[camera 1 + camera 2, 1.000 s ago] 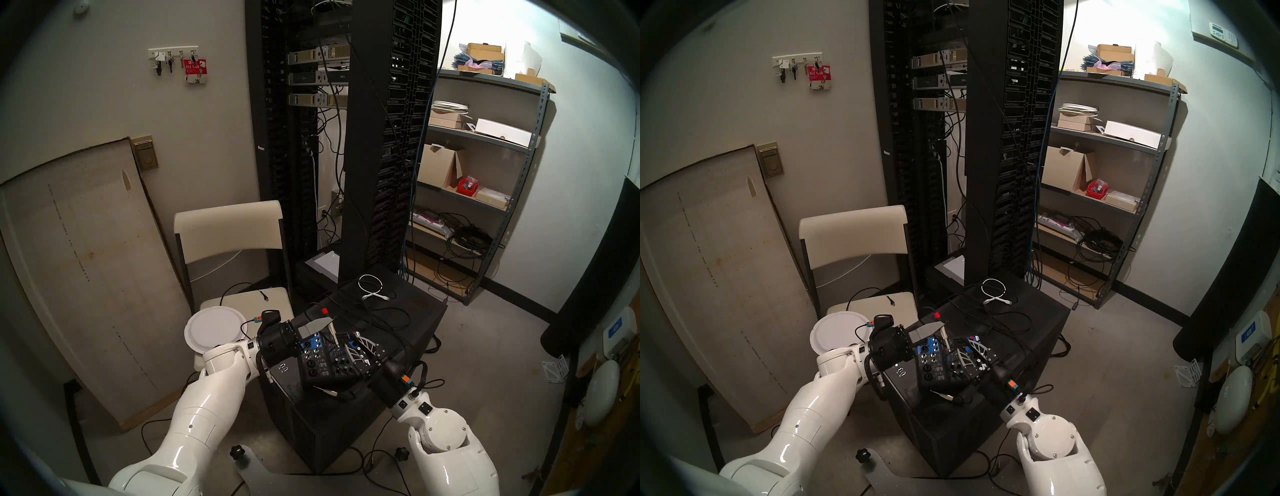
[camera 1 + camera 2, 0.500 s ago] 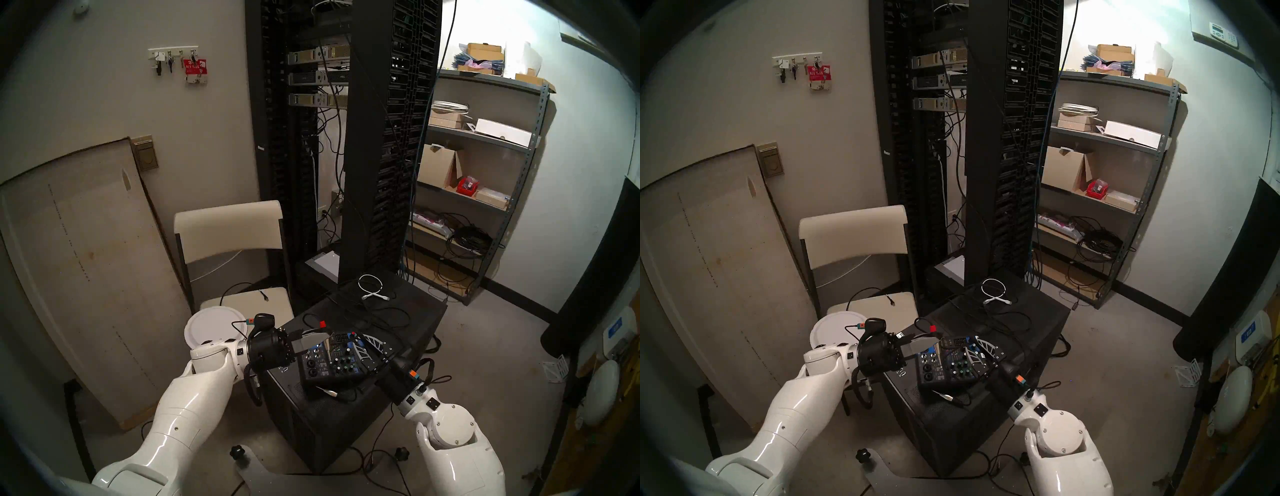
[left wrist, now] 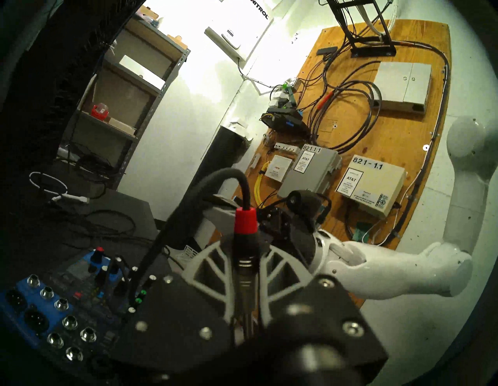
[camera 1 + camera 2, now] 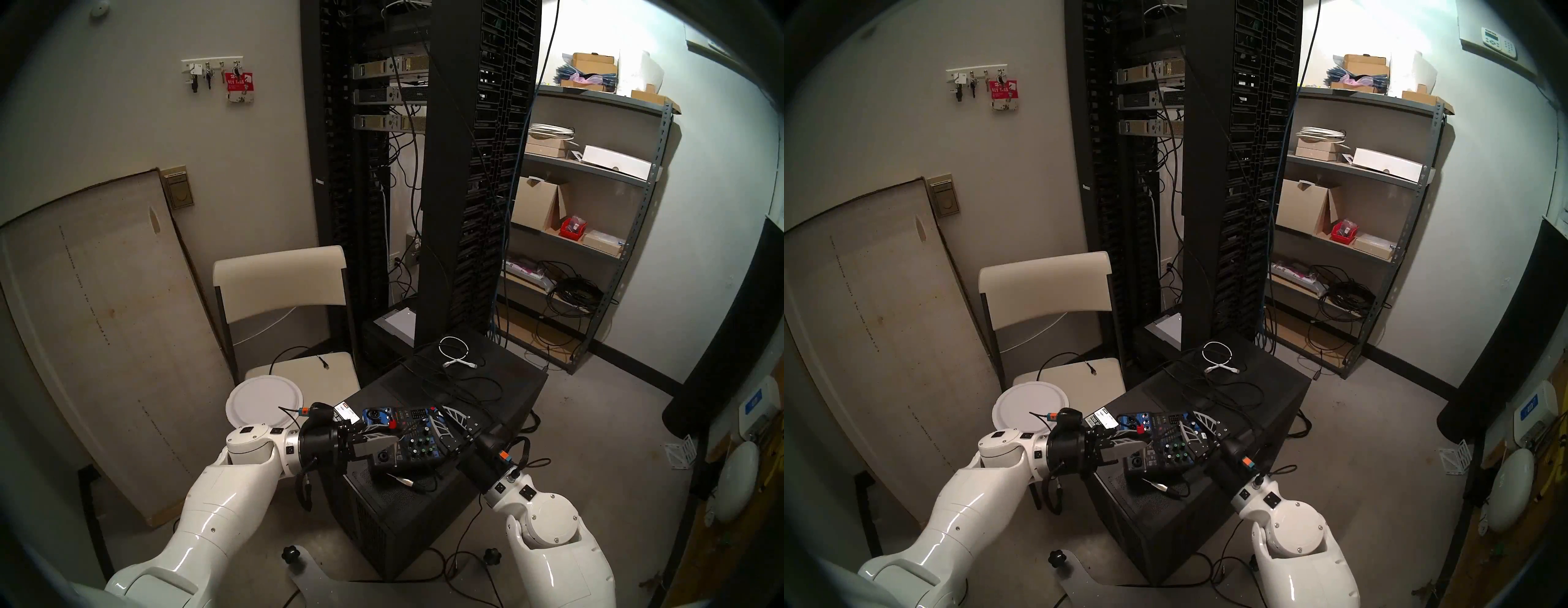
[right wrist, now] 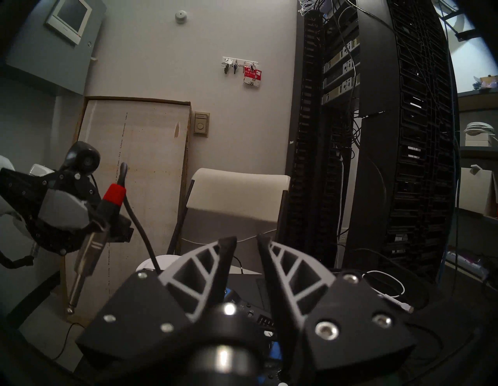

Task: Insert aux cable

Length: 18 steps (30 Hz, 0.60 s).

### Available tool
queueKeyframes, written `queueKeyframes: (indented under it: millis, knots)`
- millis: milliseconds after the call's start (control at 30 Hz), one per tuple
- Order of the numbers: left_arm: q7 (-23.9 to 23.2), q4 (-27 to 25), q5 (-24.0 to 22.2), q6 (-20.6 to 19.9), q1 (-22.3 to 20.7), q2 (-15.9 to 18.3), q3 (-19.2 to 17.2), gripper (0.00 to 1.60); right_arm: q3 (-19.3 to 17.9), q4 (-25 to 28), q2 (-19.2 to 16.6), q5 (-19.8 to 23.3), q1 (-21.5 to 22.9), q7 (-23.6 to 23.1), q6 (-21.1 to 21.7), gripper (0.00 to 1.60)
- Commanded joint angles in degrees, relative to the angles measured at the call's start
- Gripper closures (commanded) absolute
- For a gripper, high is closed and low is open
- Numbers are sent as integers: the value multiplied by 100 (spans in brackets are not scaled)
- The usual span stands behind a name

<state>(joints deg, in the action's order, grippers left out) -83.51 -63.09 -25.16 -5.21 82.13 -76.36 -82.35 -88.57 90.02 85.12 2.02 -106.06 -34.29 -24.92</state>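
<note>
**L gripper clamps aux plug over mixer**

Currently 2 arms in view, 1 gripper each. L gripper (image 4: 392,437) is clamped on the aux cable (image 3: 244,258) at its plug: silver jack w/ red collar, held in the air above the mixer's left edge, tip pointing down and not in any socket. Black cord loops up from the collar.

R gripper (image 5: 246,242) sits at the mixer's right edge; its 2 fingers stand a little apart w/ nothing between them.

1 mixer (image 4: 413,441), blue and black, lies near the front-left corner of the black cabinet (image 4: 522,382). Wrist view shows 2 big round sockets and abt 7 small jack sockets on its blue panel.

1 second plug (image 4: 403,479), silver-and-black, no red, lies by the cabinet's front edge. 1 white coiled cable (image 4: 454,350) near the back edge.

Readable: "AT&T" on 2 wall boxes, marked "82111" (image 3: 307,172) and "821-1.1" (image 3: 369,183); "KEY TAGS" on red pack (image 4: 239,83). Label on cabinet top behind L gripper too small to read.
</note>
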Motion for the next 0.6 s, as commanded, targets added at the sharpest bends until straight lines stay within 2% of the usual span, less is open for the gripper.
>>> queueKeyframes:
  millis: [0, 333, 567]
  knots:
    - [45, 70, 133, 681, -157, -110, -43, 160, 31, 172, 40, 129, 58, -63, 43, 88]
    - [27, 222, 399, 1259, -303, -119, -47, 160, 49, 214, 15, 213, 24, -208, 177, 88]
    - [-57, 354, 602, 1602, -362, -79, -25, 160, 51, 385, -124, 420, -49, -535, 552, 87]
